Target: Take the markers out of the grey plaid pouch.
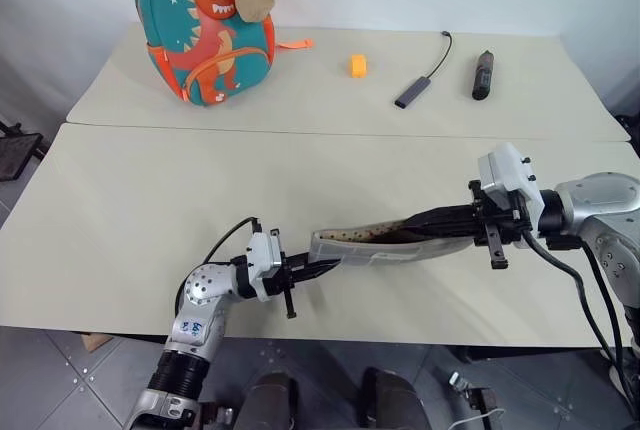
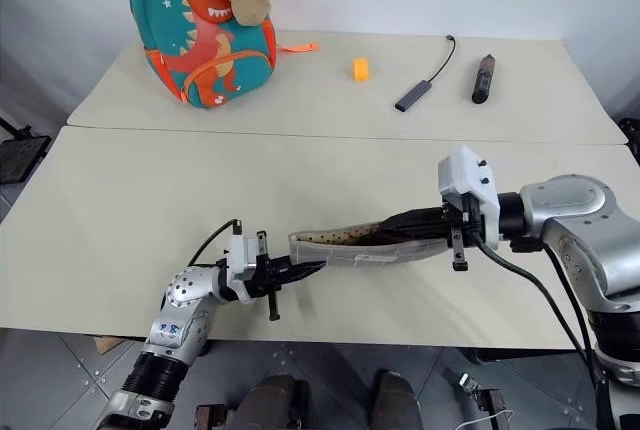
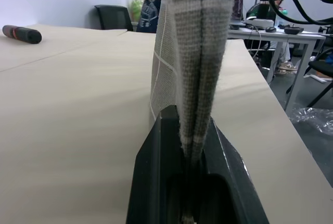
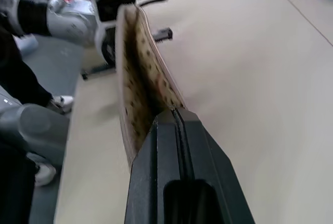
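Note:
The grey plaid pouch [image 1: 400, 252] hangs stretched just above the front table, nearly level, its spotted lining [image 4: 136, 88] facing up at the open edge. My left gripper [image 3: 190, 125] is shut on the pouch's left end, pinching the folded fabric [image 3: 200, 52] between its fingers. My right gripper [image 1: 388, 229] comes in from the right and reaches into the open mouth, with its jaws shut [image 4: 174, 112]. What lies at its tips is hidden by the lining. A small reddish spot [image 4: 160, 84] shows inside; the markers are otherwise hidden.
On the far table stand a teal dinosaur backpack [image 1: 205, 30], a small orange block [image 1: 357, 66], a grey stick with a black cord [image 1: 412, 92] and a thick dark cylinder [image 1: 483, 75]. The pouch hangs close to the near table's front edge [image 1: 330, 328].

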`<action>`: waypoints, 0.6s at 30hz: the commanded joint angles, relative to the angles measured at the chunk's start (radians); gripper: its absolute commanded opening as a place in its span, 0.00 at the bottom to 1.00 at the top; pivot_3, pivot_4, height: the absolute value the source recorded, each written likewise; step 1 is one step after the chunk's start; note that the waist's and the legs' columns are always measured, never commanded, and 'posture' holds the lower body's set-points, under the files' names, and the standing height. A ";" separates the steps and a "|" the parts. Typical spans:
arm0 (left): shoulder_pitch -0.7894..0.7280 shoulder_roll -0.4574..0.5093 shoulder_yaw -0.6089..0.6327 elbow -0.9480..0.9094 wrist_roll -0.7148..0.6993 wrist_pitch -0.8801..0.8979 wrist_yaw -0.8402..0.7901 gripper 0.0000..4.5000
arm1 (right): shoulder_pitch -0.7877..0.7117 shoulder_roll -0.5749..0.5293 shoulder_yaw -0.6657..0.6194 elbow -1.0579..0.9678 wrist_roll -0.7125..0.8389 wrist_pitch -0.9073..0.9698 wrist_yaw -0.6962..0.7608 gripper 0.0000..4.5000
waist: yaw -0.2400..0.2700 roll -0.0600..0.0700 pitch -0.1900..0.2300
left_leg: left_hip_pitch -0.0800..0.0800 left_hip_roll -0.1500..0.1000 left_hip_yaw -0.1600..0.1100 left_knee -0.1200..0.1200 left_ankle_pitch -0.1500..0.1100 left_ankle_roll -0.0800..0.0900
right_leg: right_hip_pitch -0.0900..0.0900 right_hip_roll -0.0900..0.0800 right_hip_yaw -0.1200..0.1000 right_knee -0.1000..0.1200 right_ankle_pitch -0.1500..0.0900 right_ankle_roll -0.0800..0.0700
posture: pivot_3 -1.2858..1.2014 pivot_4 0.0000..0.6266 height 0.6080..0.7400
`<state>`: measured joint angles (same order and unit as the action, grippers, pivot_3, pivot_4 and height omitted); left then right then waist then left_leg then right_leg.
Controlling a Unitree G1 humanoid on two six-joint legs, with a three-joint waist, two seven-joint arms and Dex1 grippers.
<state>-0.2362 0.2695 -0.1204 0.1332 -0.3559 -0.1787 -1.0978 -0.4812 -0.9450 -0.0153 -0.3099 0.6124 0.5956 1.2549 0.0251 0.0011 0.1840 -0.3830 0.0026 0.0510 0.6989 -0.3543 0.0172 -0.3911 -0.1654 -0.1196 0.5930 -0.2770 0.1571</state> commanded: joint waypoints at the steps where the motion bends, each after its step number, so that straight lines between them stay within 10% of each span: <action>1: 0.002 0.008 -0.008 -0.037 -0.029 0.024 -0.018 0.00 | 0.013 -0.044 0.021 -0.050 -0.035 -0.023 0.030 0.01 | 0.000 0.000 0.000 | 0.000 0.000 0.000 0.000 0.000 0.000 | 0.000 0.000 0.000 0.000 0.000 0.000 | 0.52 0.24 1.00; 15: 0.002 0.019 -0.007 -0.028 -0.024 0.030 -0.026 0.00 | 0.005 -0.056 0.175 -0.126 -0.235 -0.042 -0.035 0.01 | -0.001 0.000 0.000 | 0.000 0.000 -0.001 0.001 0.000 0.000 | 0.000 0.000 0.000 0.000 0.000 0.000 | 0.52 0.24 1.00; 18: -0.005 0.018 0.004 -0.010 -0.014 0.008 -0.014 0.00 | -0.021 -0.044 0.243 -0.173 -0.284 -0.006 -0.057 0.13 | -0.002 0.000 0.000 | 0.000 0.000 -0.001 0.001 0.000 0.000 | 0.000 0.000 0.000 0.000 0.000 0.000 | 0.52 0.24 1.00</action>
<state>-0.2355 0.2858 -0.1289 0.1318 -0.3657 -0.1483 -1.1148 -0.4898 -0.9901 0.2090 -0.4394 0.3500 0.5686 1.2074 0.0233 0.0012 0.1838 -0.3834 0.0028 0.0502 0.6997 -0.3543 0.0171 -0.3913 -0.1654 -0.1200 0.5932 -0.2770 0.1572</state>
